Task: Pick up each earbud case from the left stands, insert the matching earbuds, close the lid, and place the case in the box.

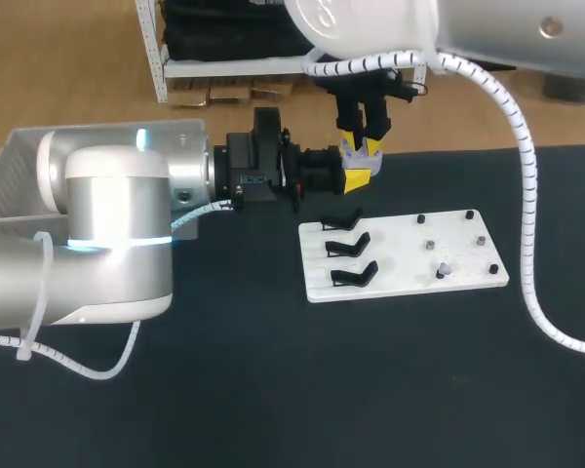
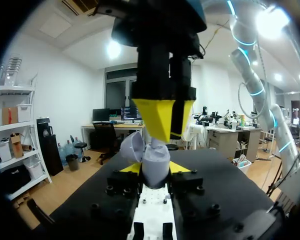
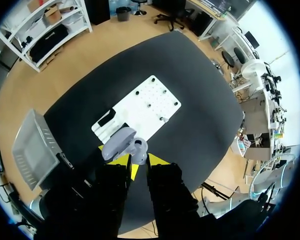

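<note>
Jaws of the left gripper (image 1: 356, 180) are closed on the earbud case (image 2: 155, 160), one yellow tip against each side of its lower half. This keeps the case lifted off the surface (image 1: 273, 390), just beyond the far edge of the white board (image 1: 400, 261). The lid (image 2: 131, 145) stands open and leans to one side, so the mouth of the case faces up. That suits an arm coming from above.

The right gripper (image 1: 363, 146) hangs straight down over that mouth, with its yellow tips at or touching the top of the case. Its jaws are most likely closed on something. The arrangement looks like a holder and a worker: the left arm steadies the case and the right arm does the fine placing.

Three black stands (image 1: 349, 249) sit in a row on the left part of the board, and all of them look bare. Small dark pegs dot the right part of the board. The box (image 1: 19, 146) sits well off to the left, beside the left arm, so that arm would have only a short way to carry the case. My judgement is that the step in hand is inserting the earbuds. Closing the lid and placing the case in the box are not yet done.
</note>
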Controlling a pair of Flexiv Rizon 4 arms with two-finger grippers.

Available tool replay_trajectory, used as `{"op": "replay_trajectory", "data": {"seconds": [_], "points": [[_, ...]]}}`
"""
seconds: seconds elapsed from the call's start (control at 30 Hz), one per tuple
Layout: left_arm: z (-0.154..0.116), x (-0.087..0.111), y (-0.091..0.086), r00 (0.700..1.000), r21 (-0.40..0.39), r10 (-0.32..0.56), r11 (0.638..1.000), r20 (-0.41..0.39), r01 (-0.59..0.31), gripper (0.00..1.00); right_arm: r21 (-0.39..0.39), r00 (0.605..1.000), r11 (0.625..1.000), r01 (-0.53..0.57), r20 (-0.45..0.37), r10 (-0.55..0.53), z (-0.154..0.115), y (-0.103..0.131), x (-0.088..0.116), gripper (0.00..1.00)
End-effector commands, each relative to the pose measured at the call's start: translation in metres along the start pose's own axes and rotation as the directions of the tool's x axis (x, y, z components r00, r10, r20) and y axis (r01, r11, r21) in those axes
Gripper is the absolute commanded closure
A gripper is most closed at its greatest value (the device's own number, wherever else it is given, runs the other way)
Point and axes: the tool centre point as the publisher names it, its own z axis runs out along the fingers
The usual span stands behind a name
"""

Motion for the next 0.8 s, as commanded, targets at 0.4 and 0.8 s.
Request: {"op": "replay_trajectory", "data": {"seconds": [0.4,0.8], "points": [[0.001,0.002,-0.002,1.0,-0.008,0.005,1.0,0.01,-0.005,1.0,0.002,1.0,1.0,-0.002,-0.005,0.002,0.002,-0.001,-0.003,1.0],[0.001,0.002,-0.002,1.0,-0.008,0.005,1.0,0.01,-0.005,1.0,0.0,1.0,1.0,0.003,-0.023,-0.003,0.011,-0.002,0.0,1.0]]}}
